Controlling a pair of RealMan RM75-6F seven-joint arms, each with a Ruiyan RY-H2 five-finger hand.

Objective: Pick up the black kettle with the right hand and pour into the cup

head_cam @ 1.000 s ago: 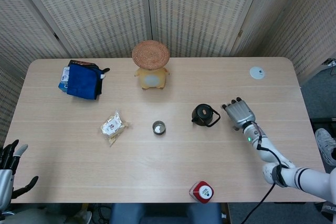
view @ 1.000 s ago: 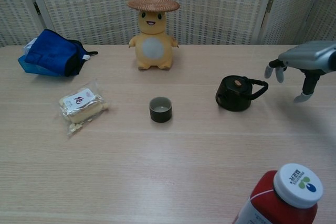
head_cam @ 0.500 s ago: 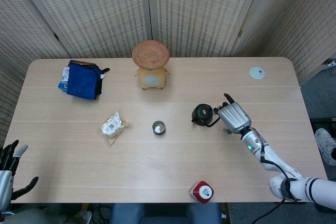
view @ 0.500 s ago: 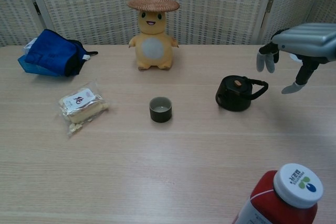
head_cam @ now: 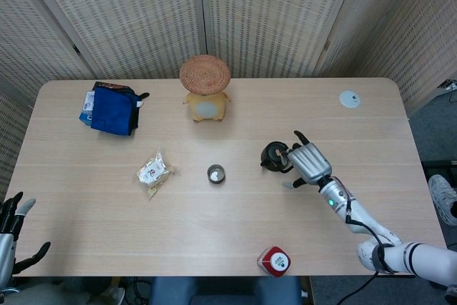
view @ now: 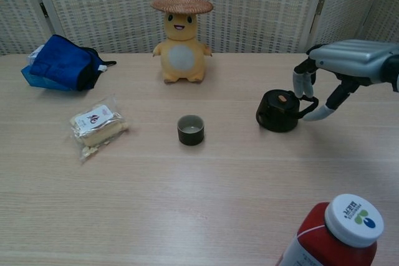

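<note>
Your right hand (view: pixel 333 70) hovers over the kettle (view: pixel 278 111) handle, fingers spread wide, holding nothing. The cup (view: pixel 191 129) stands apart to its left. Your left hand (head_cam: pixel 13 230) hangs spread off the table's (head_cam: pixel 235 226) near corner

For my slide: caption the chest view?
Right hand open over the black kettle's handle; cup waits nearby.

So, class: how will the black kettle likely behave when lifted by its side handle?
The black kettle looks rigid and squat, so it probably sits stably. Held by its side handle, it may tilt spout-down. The right hand has its fingers spread around that thin loop, so slipping seems possible.
</note>
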